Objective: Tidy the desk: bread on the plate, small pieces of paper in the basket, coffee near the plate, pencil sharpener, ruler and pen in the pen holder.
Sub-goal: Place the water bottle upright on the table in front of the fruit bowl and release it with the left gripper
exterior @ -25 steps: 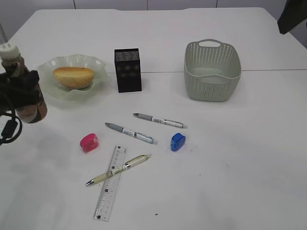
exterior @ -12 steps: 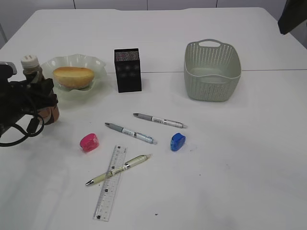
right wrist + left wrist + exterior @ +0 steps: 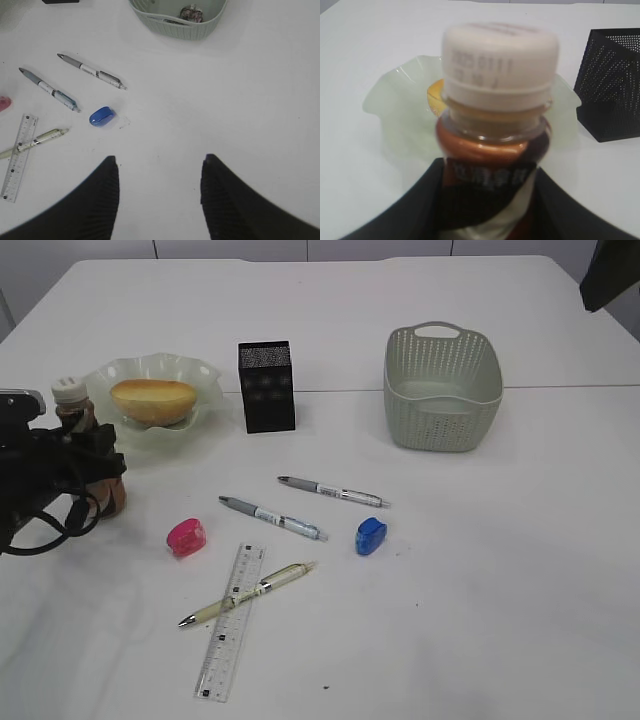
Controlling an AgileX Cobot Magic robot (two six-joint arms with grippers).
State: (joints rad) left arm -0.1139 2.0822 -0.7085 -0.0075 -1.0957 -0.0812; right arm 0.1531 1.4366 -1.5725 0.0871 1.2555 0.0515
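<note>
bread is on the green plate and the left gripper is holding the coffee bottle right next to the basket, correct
Not quite. The bread is on the plate, and the left gripper does hold the coffee bottle, but next to the plate, not the basket. The exterior view shows the basket far across the desk.

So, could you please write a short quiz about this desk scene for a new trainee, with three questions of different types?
1. True or false: the bread lies on the plate.
2. What does the left gripper hold? A) the coffee B) the ruler C) the pink sharpener
3. Fill in: the yellow pen lies across the ____.

Key: 1. True. 2. A; the jaws are closed on the bottle beside the plate. 3. ruler.
</note>
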